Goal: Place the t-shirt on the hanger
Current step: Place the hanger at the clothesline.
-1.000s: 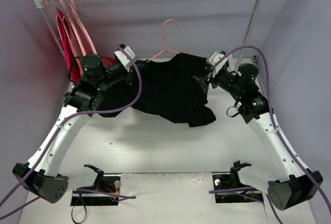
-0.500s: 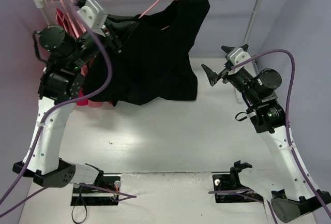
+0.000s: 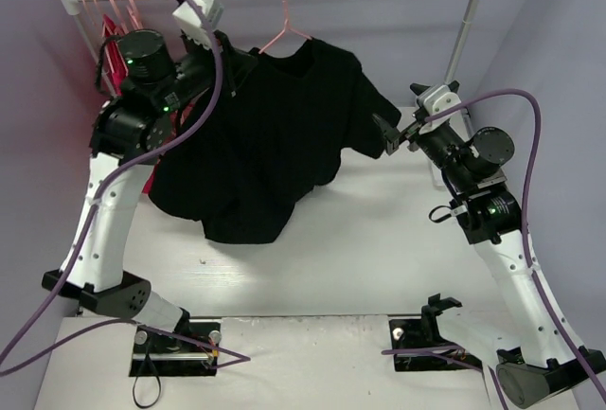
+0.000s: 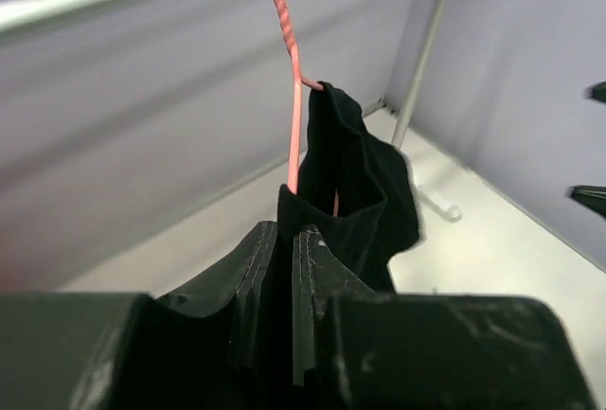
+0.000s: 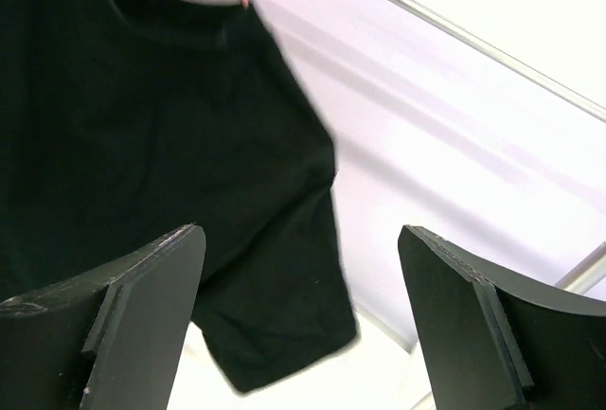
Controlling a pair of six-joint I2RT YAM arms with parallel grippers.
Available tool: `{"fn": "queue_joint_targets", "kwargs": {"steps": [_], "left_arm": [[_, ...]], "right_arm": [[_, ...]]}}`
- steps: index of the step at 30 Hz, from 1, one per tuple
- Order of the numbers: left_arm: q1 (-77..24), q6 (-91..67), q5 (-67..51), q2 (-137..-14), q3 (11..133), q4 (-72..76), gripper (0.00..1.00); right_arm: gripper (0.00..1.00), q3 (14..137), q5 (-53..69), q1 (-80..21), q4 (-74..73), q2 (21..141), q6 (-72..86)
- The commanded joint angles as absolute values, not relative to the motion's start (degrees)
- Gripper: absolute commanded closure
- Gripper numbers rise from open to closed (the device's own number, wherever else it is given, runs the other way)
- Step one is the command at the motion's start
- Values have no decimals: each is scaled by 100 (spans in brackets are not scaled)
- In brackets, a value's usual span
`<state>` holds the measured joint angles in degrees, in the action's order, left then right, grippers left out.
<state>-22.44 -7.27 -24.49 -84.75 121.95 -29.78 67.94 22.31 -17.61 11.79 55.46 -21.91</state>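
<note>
Left tool (image 3: 230,58): clamped shut on bunched t-shirt (image 3: 275,135), which drapes from hanger (image 3: 287,22) at 12 o'clock. Right tool (image 5: 301,240): wide open, empty, 3 o'clock. Advised: seat far shoulder squarely before release.

The left arm (image 3: 99,230) and the right arm (image 3: 516,277) are both showing white curved shells between round black joints, a purple cable (image 3: 516,94) is running along each, tiny green lights (image 3: 169,102) seem to be glowing, and the right gripper (image 5: 303,325) is showing flat black fingers (image 5: 142,325).
</note>
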Motion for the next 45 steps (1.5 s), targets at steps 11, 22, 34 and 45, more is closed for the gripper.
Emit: {"fn": "queue_joint_targets", "kwargs": {"steps": [11, 22, 34, 45], "left_arm": [[-2250, -1424, 289, -8288, 11743, -1468, 100], [-2539, -891, 2037, -8472, 11347, -633, 100], [-3182, 755, 3805, -8719, 10776, -97, 100], [-2523, 265, 3736, -8763, 10301, -334, 100]], "right_arm": [[14, 6732, 2320, -1740, 2004, 5642, -1898], [14, 6662, 2382, -1731, 1960, 5687, -1916], [15, 6539, 2514, -1740, 2048, 5748, -1749], [15, 6390, 2601, -1740, 2092, 5757, -1670]]}}
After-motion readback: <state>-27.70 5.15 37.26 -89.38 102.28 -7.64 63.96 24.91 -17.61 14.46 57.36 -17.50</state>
